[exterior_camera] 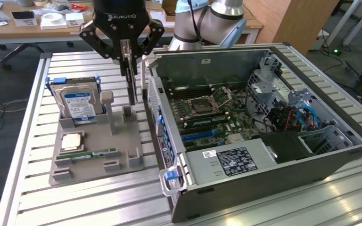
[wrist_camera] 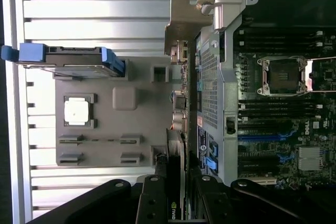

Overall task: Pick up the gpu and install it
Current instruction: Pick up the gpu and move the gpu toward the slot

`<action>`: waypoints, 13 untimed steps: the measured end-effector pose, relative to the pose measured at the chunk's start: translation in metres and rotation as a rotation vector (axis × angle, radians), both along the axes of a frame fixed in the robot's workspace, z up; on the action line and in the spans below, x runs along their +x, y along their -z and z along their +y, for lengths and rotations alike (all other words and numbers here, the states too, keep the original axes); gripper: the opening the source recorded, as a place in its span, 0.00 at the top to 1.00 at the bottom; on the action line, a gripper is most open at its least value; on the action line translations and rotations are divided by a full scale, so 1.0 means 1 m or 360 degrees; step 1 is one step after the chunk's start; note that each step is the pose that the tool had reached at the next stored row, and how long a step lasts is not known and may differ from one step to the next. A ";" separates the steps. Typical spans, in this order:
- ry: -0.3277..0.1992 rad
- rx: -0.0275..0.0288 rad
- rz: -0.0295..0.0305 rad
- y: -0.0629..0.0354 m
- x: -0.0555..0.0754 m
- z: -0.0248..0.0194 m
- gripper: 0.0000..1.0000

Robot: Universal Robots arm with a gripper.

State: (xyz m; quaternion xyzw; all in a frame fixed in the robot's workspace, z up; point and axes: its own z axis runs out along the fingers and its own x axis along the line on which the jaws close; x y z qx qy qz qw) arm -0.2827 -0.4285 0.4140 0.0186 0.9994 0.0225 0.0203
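My gripper (exterior_camera: pixel 126 51) hangs over the grey parts holder (exterior_camera: pixel 128 141), shut on the gpu (exterior_camera: pixel 131 84). The gpu is a thin dark card held upright and seen edge-on. Its lower end is just above the holder's rear slot posts, close beside the case wall. In the wrist view the card (wrist_camera: pixel 176 150) runs between my black fingers (wrist_camera: pixel 152 198), with its metal bracket and ports at the far end. To the exterior view's right lies the open computer case (exterior_camera: pixel 231 49), its motherboard (exterior_camera: pixel 206 110) exposed.
On the holder (wrist_camera: pixel 126 124) a silver hard drive (exterior_camera: pixel 77 101) with a blue label stands upright, a CPU chip (exterior_camera: pixel 72 140) lies flat, and a green RAM stick (exterior_camera: pixel 93 154) stands on its long edge. The slatted aluminium table (exterior_camera: pixel 105 197) carries everything. Desks and a wooden cabinet stand behind.
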 end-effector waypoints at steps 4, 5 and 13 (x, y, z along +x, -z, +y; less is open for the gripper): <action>0.0000 0.00007 -0.00001 -0.0011 0.005 0.0000 0.74; 0.0000 0.00011 -0.00003 -0.0012 0.007 0.0000 0.74; 0.0000 0.00049 -0.00001 -0.0017 0.025 0.0000 0.74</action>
